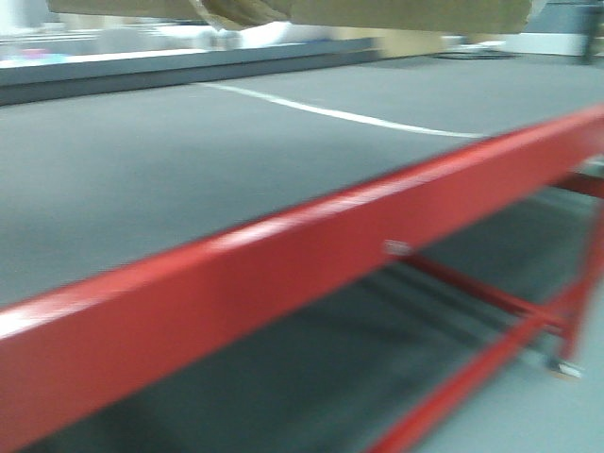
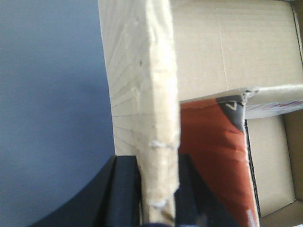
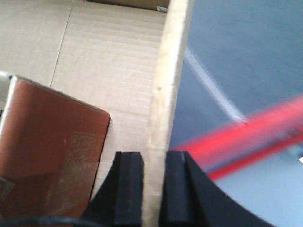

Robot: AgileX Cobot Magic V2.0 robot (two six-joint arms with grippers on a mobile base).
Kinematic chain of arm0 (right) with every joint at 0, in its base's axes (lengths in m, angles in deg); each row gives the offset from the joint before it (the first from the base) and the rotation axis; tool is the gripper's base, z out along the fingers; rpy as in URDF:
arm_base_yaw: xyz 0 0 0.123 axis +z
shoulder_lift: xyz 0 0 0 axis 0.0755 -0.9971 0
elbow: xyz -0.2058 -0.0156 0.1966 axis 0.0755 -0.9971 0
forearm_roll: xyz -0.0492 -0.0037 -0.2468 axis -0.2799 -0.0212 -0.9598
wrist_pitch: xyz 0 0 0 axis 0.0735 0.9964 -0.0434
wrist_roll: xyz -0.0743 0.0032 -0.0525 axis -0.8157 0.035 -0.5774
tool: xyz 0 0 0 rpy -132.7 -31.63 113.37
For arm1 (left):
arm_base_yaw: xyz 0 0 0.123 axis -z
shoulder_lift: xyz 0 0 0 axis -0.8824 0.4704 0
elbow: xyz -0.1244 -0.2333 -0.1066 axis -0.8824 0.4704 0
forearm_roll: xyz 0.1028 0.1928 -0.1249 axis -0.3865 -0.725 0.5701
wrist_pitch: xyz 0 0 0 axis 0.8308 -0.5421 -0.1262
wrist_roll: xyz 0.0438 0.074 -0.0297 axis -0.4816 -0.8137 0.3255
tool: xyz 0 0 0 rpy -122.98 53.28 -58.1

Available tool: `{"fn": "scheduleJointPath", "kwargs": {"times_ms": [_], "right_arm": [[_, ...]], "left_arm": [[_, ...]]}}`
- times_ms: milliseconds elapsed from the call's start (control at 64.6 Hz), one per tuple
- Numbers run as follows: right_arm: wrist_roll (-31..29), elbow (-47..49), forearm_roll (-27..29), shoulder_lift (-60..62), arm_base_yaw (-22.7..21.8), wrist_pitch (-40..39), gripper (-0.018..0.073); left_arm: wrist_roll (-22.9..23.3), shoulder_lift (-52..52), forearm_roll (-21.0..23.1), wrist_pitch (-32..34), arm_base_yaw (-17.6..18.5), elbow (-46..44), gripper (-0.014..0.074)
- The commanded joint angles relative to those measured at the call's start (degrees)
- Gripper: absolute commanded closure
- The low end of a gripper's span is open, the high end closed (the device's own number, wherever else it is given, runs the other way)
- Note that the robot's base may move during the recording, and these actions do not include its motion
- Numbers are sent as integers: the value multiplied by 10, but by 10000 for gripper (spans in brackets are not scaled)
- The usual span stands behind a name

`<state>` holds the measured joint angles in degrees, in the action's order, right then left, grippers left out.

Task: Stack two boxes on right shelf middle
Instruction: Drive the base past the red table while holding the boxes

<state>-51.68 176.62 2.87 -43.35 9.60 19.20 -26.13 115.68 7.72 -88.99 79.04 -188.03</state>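
Over the red table [image 1: 189, 189], left gripper [image 2: 158, 191] and right gripper [image 3: 154, 189] clamp box [image 2: 222, 47] walls.

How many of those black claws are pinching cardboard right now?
2. The left gripper pinches a cardboard box wall in its wrist view; the right gripper pinches one in its own.

1. A table [image 1: 189, 179] with a dark gray top is stretching across the front view, its red front rail [image 1: 283, 255] running slantwise.
2. A thin white line [image 1: 349, 115] is lying across the top.
3. Red lower bars [image 1: 477, 291] are crossing above the gray floor [image 1: 528, 415].
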Motion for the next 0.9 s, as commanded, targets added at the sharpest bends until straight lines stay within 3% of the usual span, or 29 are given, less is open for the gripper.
{"fn": "scheduleJointPath", "kwargs": {"times_ms": [0, 882], "right_arm": [[-4, 4, -26, 3, -6, -18, 713], [-4, 4, -26, 3, -6, -32, 713]], "left_arm": [[1, -9, 4, 31, -1, -9, 708], [1, -9, 4, 31, -1, -9, 708]]}}
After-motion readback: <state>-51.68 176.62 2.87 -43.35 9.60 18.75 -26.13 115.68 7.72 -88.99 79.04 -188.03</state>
